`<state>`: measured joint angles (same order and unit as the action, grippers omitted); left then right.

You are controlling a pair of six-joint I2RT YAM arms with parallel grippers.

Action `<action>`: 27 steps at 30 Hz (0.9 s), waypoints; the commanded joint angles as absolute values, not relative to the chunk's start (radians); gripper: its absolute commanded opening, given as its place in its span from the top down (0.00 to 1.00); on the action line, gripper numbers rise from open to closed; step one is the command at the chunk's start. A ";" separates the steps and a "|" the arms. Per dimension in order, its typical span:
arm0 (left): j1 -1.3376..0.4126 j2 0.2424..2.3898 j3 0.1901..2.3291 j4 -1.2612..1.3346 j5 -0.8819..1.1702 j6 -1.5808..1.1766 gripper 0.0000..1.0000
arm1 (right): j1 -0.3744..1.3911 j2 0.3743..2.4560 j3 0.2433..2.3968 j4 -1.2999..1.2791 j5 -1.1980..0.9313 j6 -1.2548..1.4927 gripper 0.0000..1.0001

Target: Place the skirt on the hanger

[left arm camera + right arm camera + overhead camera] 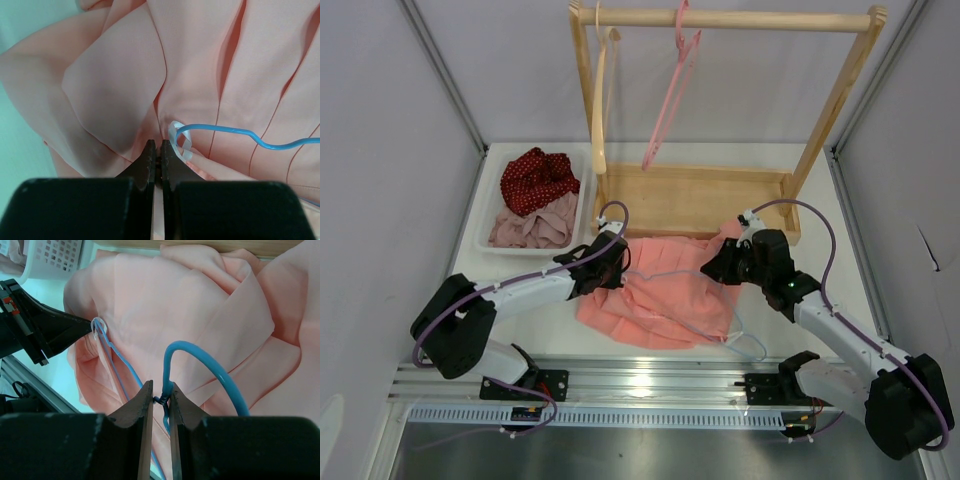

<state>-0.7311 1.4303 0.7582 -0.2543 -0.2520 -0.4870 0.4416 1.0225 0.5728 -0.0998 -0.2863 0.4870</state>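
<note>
Skirt: the skirt (pixel 660 300) is spread in pleats on the surface (pixel 555 325), in front of the wooden rack (pixel 720 18) and between the two arms
Hanger: the hanger (pixel 184 344) is laid across the skirt, its hook towards the back right and one shoulder end at the skirt's left side
Left jaws: the left gripper (pixel 157 147) is clenched at the skirt's white loop (pixel 176 136); the ribbon appears to be pinched at the very tips
Right jaws: the right gripper (pixel 161 390) is closed on the hanger at the twisted neck just below the hook
Step judged: the loop is being fitted over the hanger's left shoulder end; the wire seems to pass through it already
Progress judged: about midway; a second loop is seen on the wire, and nothing has been carried to the rack
Risk, loop: the ribbon is thin and held only at the tips, so it could be lost if it is pulled sideways against the wire
Risk, hanger: the wire is round and gripped at one point, so it could be swivelled in the jaws by the skirt's weight when lifted
Risk, fabric: loose folds could be dragged off the shoulder if only one side is hooked
</note>
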 commanded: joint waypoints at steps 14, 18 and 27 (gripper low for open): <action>-0.753 1.390 0.798 -0.216 -0.268 -0.439 1.00 | 0.456 1.043 0.634 -0.098 -0.321 0.465 1.00; -0.759 1.379 0.799 -0.212 -0.282 -0.431 1.00 | 0.456 1.049 0.634 -0.089 -0.330 0.463 1.00; -0.762 1.378 0.798 -0.187 -0.290 -0.416 0.96 | 0.460 1.048 0.624 -0.071 -0.360 0.451 1.00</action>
